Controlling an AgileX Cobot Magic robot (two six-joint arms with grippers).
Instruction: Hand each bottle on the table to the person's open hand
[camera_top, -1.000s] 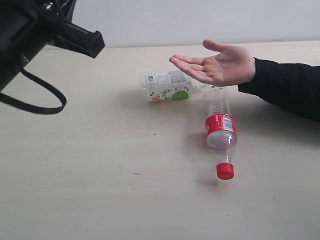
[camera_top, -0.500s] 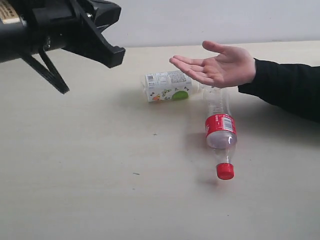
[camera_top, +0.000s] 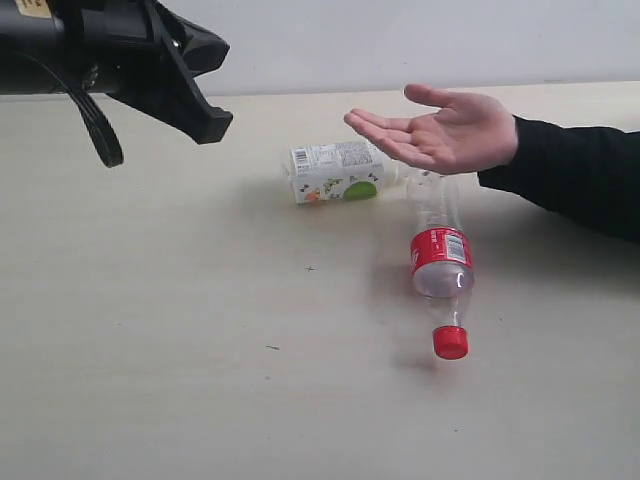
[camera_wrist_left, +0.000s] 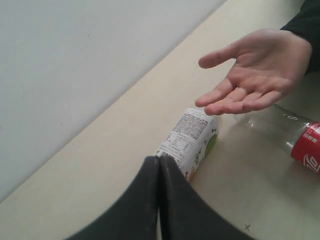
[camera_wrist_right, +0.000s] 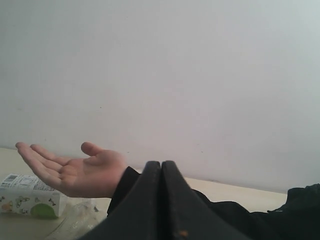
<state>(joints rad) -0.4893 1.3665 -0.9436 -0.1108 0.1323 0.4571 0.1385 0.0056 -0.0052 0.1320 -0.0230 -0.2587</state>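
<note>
— What has moved in the last second?
— The left hand. It swung out from the top left corner of the exterior view, rightward over the counter, then drew back a little.
— And its cable?
— It hung in a wide, low loop; now only a short loop shows.
— The person's open hand?
— Shifted very slightly rightward.
</note>
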